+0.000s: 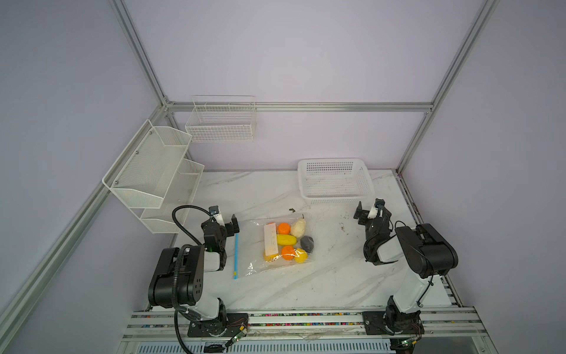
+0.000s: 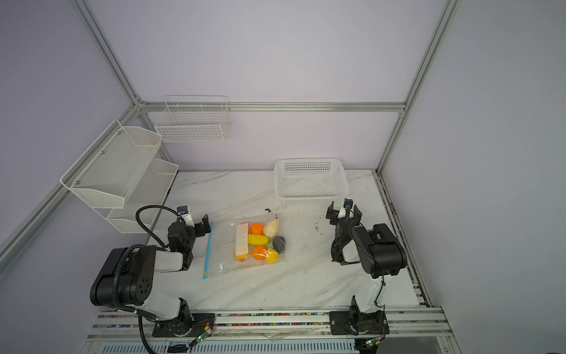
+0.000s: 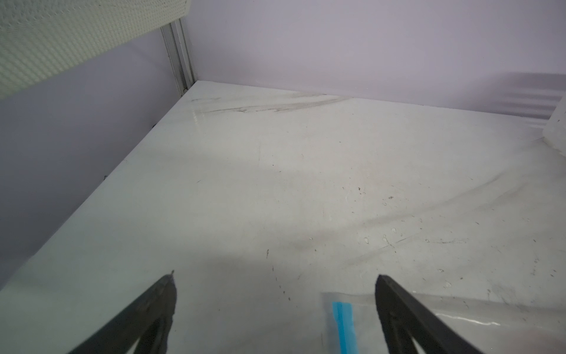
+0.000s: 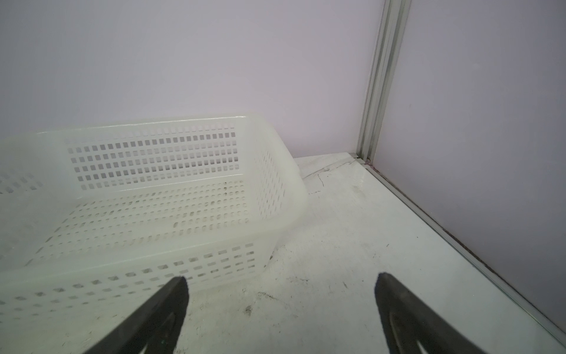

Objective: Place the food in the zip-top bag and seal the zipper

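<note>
The clear zip-top bag (image 1: pixel 260 263) (image 2: pixel 232 263) lies flat mid-table. All the food in view is inside it: orange balls (image 1: pixel 284 228), an elongated yellow fruit (image 1: pixel 286 239), a cream bulb (image 1: pixel 298 227) and a dark lump (image 1: pixel 307 243), beside a white label (image 1: pixel 270 240). The light-blue zipper (image 1: pixel 235 256) (image 2: pixel 208 249) runs straight along the bag's left edge, with its slider (image 1: pixel 234 272) at the near end. My left gripper (image 1: pixel 225 223) (image 3: pixel 275 277) stands open and empty over the zipper's far end (image 3: pixel 343 325). My right gripper (image 1: pixel 367 211) (image 4: pixel 281 277) is open and empty, far right of the bag.
A white perforated basket (image 1: pixel 333 161) (image 4: pixel 153 122) stands at the back right, just beyond the right gripper. A white mesh shelf (image 1: pixel 147 171) hangs on the left wall and a wire basket (image 1: pixel 220 122) on the back wall. A small dark scrap (image 1: pixel 291 210) lies behind the bag.
</note>
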Available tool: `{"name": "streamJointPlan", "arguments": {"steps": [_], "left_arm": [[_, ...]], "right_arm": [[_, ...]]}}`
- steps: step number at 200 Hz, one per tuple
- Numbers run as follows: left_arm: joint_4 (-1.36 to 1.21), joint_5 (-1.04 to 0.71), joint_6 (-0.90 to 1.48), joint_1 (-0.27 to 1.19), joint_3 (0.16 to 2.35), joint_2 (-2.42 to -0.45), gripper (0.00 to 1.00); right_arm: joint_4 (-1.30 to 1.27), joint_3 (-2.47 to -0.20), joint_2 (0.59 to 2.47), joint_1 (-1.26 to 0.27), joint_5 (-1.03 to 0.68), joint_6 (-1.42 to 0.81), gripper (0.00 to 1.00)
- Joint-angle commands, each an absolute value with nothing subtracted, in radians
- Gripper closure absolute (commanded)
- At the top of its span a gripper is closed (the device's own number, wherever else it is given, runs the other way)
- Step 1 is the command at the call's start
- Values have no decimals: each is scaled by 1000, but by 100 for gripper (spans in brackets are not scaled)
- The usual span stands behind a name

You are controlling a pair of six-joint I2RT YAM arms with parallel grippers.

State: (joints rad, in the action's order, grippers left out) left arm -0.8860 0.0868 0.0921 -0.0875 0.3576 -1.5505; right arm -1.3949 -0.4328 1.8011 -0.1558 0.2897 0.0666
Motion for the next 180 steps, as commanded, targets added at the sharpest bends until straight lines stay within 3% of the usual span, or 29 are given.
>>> {"name": "streamJointPlan", "arguments": {"steps": [1, 80, 180], "left_arm": [[-940, 106, 69, -77, 365, -1552, 0], [-936, 112, 68, -74, 371, -1559, 0], [-934, 112, 66, -74, 372, -1560, 0]], "right_arm": [[-1375, -459, 1791, -138, 252, 50, 3], [-1325, -481, 1791, -94, 91, 49, 3], [-1288, -499, 1788, -89, 104, 75, 2]]}}
